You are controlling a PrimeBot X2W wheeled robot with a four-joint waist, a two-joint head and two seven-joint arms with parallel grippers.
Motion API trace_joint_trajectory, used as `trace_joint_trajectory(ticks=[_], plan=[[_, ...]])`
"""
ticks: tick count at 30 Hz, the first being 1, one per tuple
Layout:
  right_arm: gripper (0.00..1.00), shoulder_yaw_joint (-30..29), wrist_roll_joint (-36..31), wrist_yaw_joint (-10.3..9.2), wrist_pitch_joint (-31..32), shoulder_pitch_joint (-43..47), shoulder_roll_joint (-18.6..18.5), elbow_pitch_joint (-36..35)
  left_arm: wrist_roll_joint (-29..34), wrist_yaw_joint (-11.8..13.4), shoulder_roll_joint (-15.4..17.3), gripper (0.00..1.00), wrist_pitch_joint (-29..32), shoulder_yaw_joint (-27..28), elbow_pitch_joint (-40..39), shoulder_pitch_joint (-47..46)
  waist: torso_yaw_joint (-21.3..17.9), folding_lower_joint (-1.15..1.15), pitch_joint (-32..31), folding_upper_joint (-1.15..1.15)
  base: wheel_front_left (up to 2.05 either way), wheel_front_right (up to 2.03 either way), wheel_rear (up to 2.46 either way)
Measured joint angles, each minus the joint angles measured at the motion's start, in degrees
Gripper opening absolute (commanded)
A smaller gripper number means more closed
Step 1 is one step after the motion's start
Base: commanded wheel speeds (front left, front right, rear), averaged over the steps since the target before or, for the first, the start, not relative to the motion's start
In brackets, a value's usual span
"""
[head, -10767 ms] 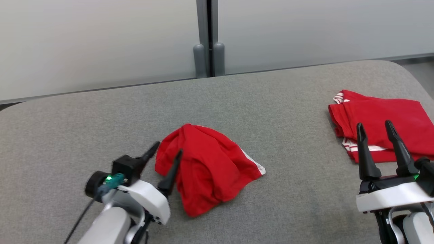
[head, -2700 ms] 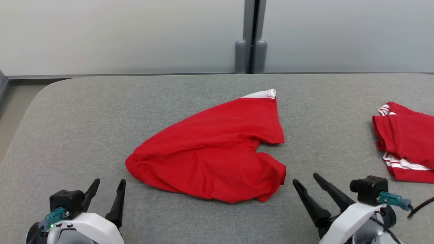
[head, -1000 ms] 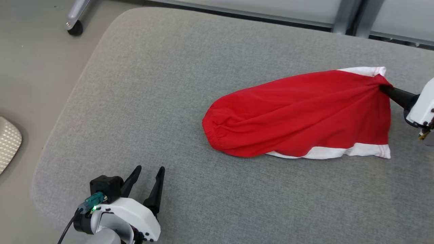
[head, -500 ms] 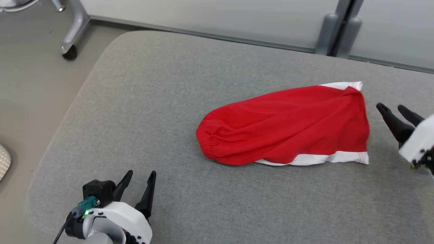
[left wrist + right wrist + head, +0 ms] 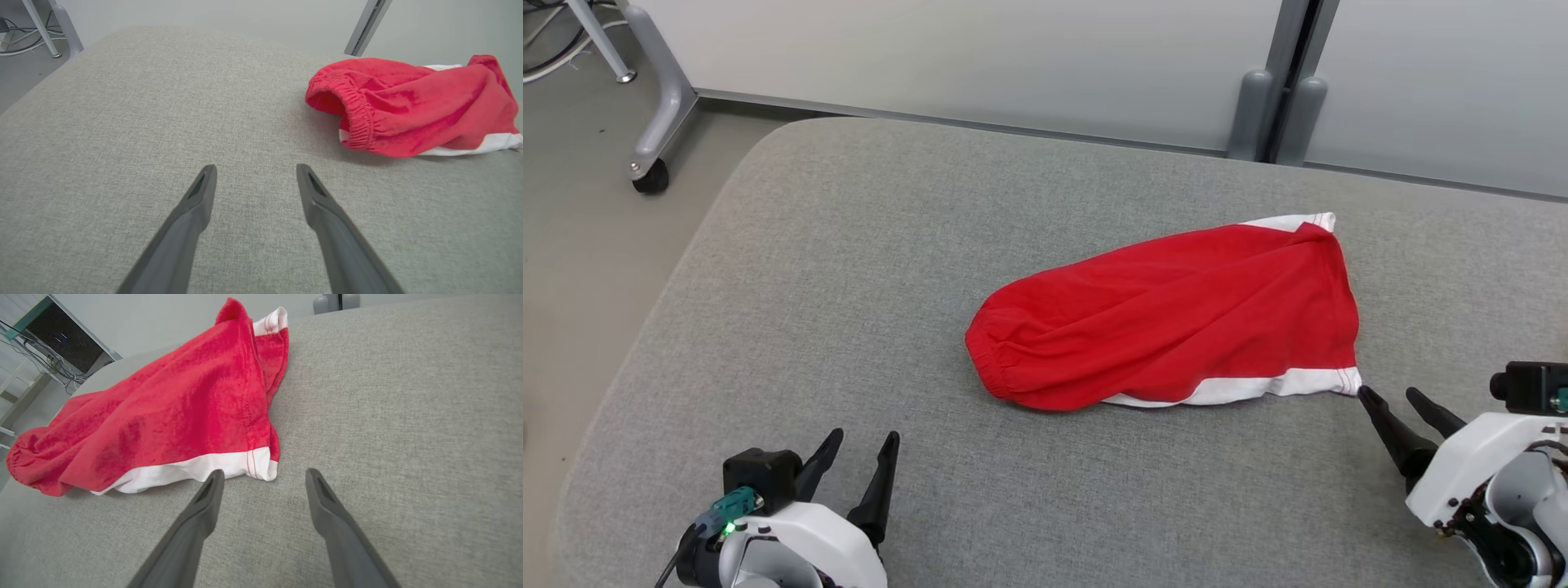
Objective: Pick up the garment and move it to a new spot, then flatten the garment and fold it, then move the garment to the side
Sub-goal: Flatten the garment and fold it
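The red garment (image 5: 1176, 318) is laid out on the grey tabletop (image 5: 849, 269), roughly in the middle and a bit toward the right. It's stretched left to right. The gathered elastic waistband (image 5: 359, 118) is pointed left, and the white-trimmed hem (image 5: 184, 471) is at the right end. It isn't flattened completely, and soft folds can be seen running along its length. A white band is shown along the near edge, plus a small white bit at the far right corner.

The left tool (image 5: 864, 435) is parked at the near left of the tabletop, well apart from the garment. Its fingers are spread and nothing is held between them. In the left wrist view, bare grey fabric is seen between the fingers, with the waistband opening off to the far right.

The right tool (image 5: 1388, 393) is found at the near right, also spread wide, with nothing pinched. One fingertip is placed just beside the garment's near right corner, right at the white hem. Whether it's actually touching can't be told. The other finger is held over bare tabletop.

Past the far edge, a pale wall with a grey post (image 5: 1278, 98) can be seen. Off to the far left, a grey frame leg with a black caster (image 5: 649, 175) is stood on the floor (image 5: 572, 269).
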Motion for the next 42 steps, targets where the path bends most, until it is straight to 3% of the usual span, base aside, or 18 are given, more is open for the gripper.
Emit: trace_joint_trajectory(ticks=[14, 15, 16, 17, 27, 32, 42], plan=[[1.00, 1.80, -2.86, 0.00, 5.44, -8.38, 3.91, 13.32, 0.12, 0.49, -0.03, 1.00, 0.76, -0.64, -0.85, -0.31, 3.98, 0.00, 2.75, 0.00, 0.00, 0.00, 0.00], [0.82, 2.15, -2.83, 0.00, 5.59, -8.57, 3.99, 13.58, 0.10, 0.51, -0.05, 1.00, 0.76, -0.66, -0.84, -0.31, 4.03, 0.00, 2.64, 0.00, 0.00, 0.00, 0.00], [0.31, 2.49, -2.66, 0.00, 5.93, -8.76, 4.08, 13.85, 0.03, 0.52, -0.05, 1.00, 0.76, -0.65, -0.81, -0.31, 4.02, 0.00, 2.48, 0.00, 0.00, 0.00, 0.00], [0.00, 2.86, -2.33, 0.00, 6.12, -8.90, 4.13, 13.93, -0.01, 0.67, -0.02, 1.00, 0.76, -0.59, -0.80, -0.30, 3.92, 0.00, 2.37, 0.00, 0.00, 0.00, 0.00], [0.00, 5.97, 0.32, 0.00, 6.34, -6.53, 2.72, 8.26, -0.10, 0.86, 0.82, 1.00, 0.92, -0.68, -0.78, 0.22, 1.11, 0.00, 0.71, 0.00, 0.00, 0.00, 0.00], [0.00, 5.33, 3.00, 0.00, 7.62, -2.60, -1.33, 0.73, -0.68, 1.34, 1.71, 1.00, 0.91, -0.35, -1.46, 1.35, -1.01, 0.00, -0.33, 0.00, 0.00, 0.00, 0.00], [0.00, -1.07, 7.24, 0.00, 17.70, 10.27, -9.00, -10.71, -1.29, 2.25, 3.11, 1.00, 1.36, -0.10, -3.03, 2.67, -6.25, 0.00, -1.87, 0.00, 0.00, 0.00, 0.00]])
